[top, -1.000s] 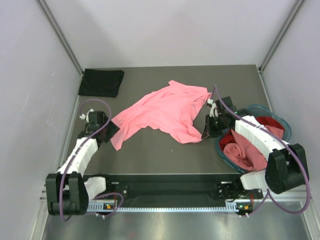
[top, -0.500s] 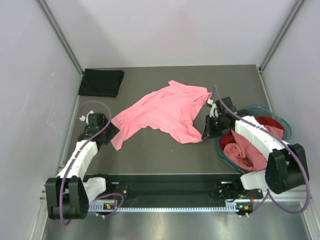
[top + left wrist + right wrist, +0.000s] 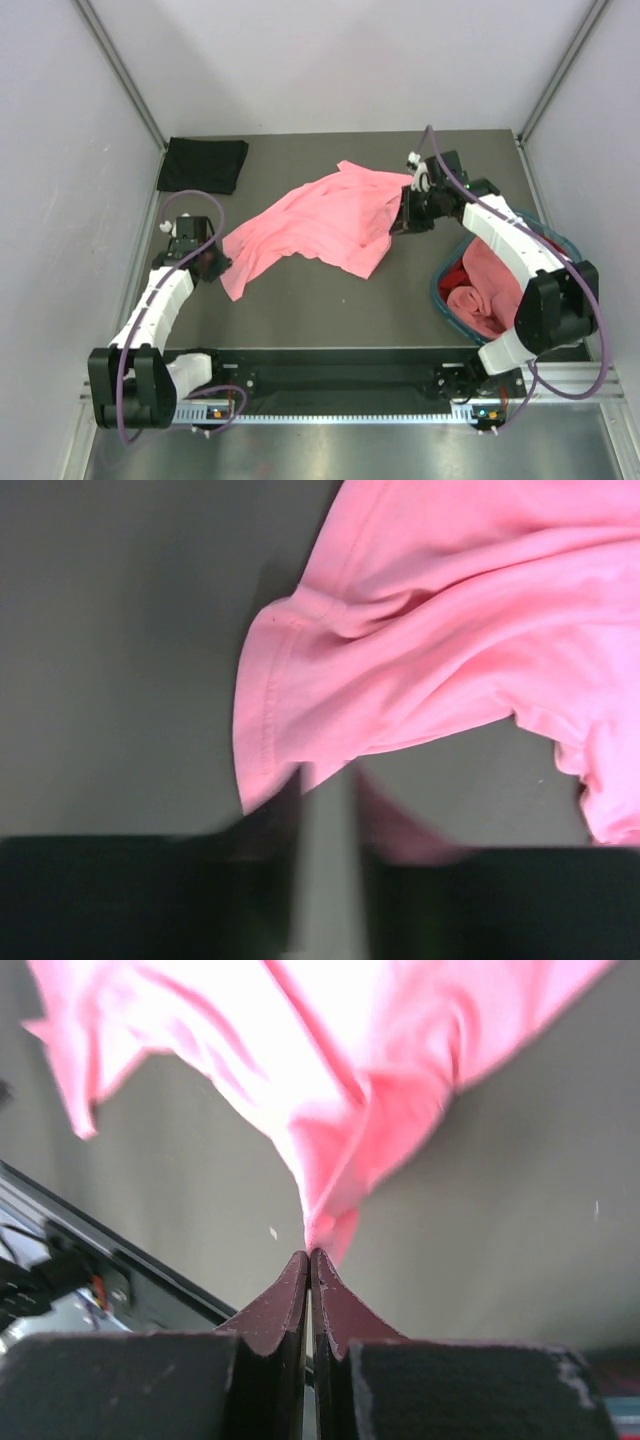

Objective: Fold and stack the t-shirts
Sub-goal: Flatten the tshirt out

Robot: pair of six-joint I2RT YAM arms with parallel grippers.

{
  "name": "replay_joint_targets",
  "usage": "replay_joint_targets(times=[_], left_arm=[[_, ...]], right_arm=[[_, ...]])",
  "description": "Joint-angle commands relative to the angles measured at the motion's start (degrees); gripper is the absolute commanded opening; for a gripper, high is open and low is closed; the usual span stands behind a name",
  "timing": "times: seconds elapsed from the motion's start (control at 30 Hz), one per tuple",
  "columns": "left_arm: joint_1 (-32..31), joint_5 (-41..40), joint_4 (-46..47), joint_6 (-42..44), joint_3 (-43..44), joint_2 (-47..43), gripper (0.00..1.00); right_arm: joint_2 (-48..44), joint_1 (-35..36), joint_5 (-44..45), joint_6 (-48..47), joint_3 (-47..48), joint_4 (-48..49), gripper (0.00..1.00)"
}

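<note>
Between the fingertips of the right tool (image 3: 310, 1256), pressed together, a fold of the salmon pink t-shirt (image 3: 320, 225) is pinched, presumably to draw it flat across the table (image 3: 330, 310). Just ahead of the left tool (image 3: 325, 780) lies its other end; blurred jaws, state undeterminable.

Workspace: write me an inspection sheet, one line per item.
Surface: dark grey table, matte.
Job's things: pink t-shirt spread crumpled mid-table; black t-shirt folded at the far left corner.
Clutter: teal basket at right, bunched pink cloth inside.
Grippers: right gripper shut on the pink t-shirt's edge; left gripper at its opposite end, grip unclear.
Cables: purple cables looped over both arms.
Surroundings: pale walls on three sides.
</note>
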Motion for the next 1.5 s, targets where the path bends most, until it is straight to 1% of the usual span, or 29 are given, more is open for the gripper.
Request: replay_joint_targets(times=[0.0, 0.07, 0.1, 0.13, 0.23, 0.37, 0.53, 0.6, 0.7, 0.77, 0.8, 0.87, 0.9, 1.07, 1.17, 1.3, 1.47], left_arm=[[-0.16, -0.03, -1.54, -0.76, 2.27, -0.22, 0.44], [-0.16, -1.08, -2.5, -1.03, 1.75, -1.01, 0.63], [-0.08, -1.95, -3.03, -1.03, 1.22, -2.06, 0.74], [-0.16, -2.92, -3.38, -1.03, 1.04, -2.5, 0.88], [-0.16, -4.33, -5.58, -0.16, 0.34, -4.08, 0.94], [-0.16, -4.25, -5.85, 0.11, -0.98, -6.81, 0.94], [-0.6, -4.25, -5.85, 0.11, -4.31, -6.46, 0.94], [-2.88, -4.25, -5.85, 0.11, -7.9, -6.64, 0.94], [-3.33, -4.25, -5.85, 0.11, -13.7, -8.3, 0.94], [-3.33, -4.25, -5.85, 0.11, -15.48, -8.22, 0.94], [-3.33, -4.25, -5.85, 0.11, -15.92, -6.65, 0.94], [-3.33, -4.25, -5.85, 0.11, -15.05, -4.02, 0.94], [-3.33, -4.25, -5.85, 0.11, -13.91, -1.3, 0.94], [-3.68, -4.25, -5.85, 0.11, -11.79, 2.24, 0.94], [-3.77, -4.25, -5.85, 0.11, -11.35, 3.55, 0.94], [-3.85, -4.25, -5.85, 0.11, -8.46, 8.64, 0.94], [-4.47, -4.25, -5.85, 0.11, -8.19, 11.02, 0.94]], right_arm=[[2.64, -0.42, -2.24, 2.0, 8.26, 0.94, 0.0], [4.56, -0.16, -2.5, 2.44, 12.47, 0.59, 0.0], [5.01, 0.28, -2.24, 2.62, 13.8, 0.32, 0.0], [5.54, 0.63, -2.07, 2.62, 15.03, 0.32, 0.0], [7.65, 2.21, -1.71, 3.06, 18.99, 0.06, 0.0], [10.02, 4.06, -1.01, 2.97, 25.83, -2.22, 0.0], [9.59, 3.89, 0.22, 2.19, 29.45, -4.07, 0.0], [8.53, 3.54, 0.31, 1.92, 28.93, -4.69, 0.0], [6.43, 2.75, 0.75, 1.65, 25.95, -4.6, 0.0], [4.5, 2.22, 0.92, 1.39, 22.71, -4.34, 0.0], [3.88, 1.87, 1.1, 1.39, 21.47, -4.08, 0.0], [2.39, 1.34, 1.1, 1.21, 18.31, -3.64, 0.0], [2.03, 1.08, 0.84, 1.21, 17.42, -3.55, 0.0], [0.45, 0.64, 0.92, 1.21, 13.55, -2.41, 0.0], [0.79, 0.46, 0.84, 1.13, 13.11, -2.14, 0.0], [1.23, 0.29, 0.66, 0.95, 12.93, -2.05, 0.0], [1.41, 0.28, 0.31, 0.78, 12.23, -1.62, 0.0]])
